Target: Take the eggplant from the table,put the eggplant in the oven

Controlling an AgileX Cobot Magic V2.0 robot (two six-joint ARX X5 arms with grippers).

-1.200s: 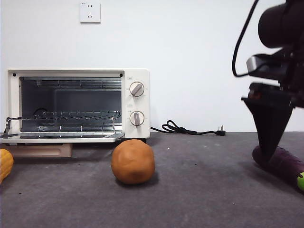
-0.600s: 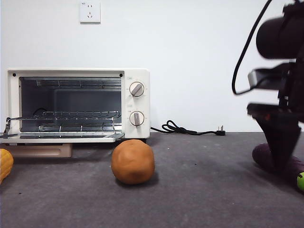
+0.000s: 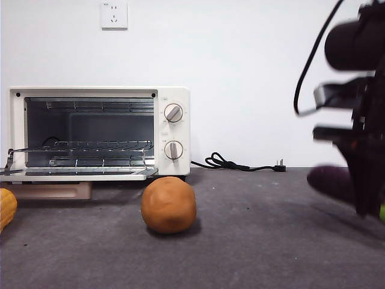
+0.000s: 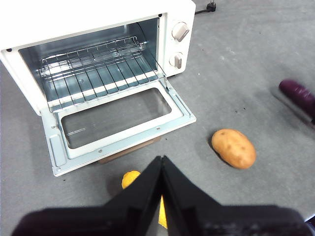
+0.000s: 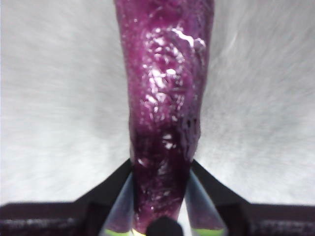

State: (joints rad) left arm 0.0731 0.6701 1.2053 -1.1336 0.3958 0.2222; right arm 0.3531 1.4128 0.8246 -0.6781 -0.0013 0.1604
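1. Gripping the eggplant [image 5: 165, 113] between its two jaws, the right end effector [image 5: 160, 194] has the fruit pinched near the green stem end, the purple body running out ahead of it.
2. From the front, the eggplant [image 3: 331, 182] shows as a blurred dark purple end beside the black arm at the right edge of the worktop [image 3: 252, 241]; it appears clear of the surface, though the blur makes that uncertain.
3. The oven [image 3: 96, 132] stands at the far left of the worktop, its door [image 4: 118, 120] folded down flat and the wire rack [image 4: 93, 61] bare.
4. A potato [image 3: 168, 205] lies on the worktop in front of the oven's knob side, and a yellow-orange item [image 3: 6, 208] sits at the left edge.
5. The left end effector [image 4: 161, 167] waits above the area before the oven door, jaws pressed together and empty.
6. Progress: the pickup looks done; the carry across the worktop, past the potato, and the placement on the rack remain.
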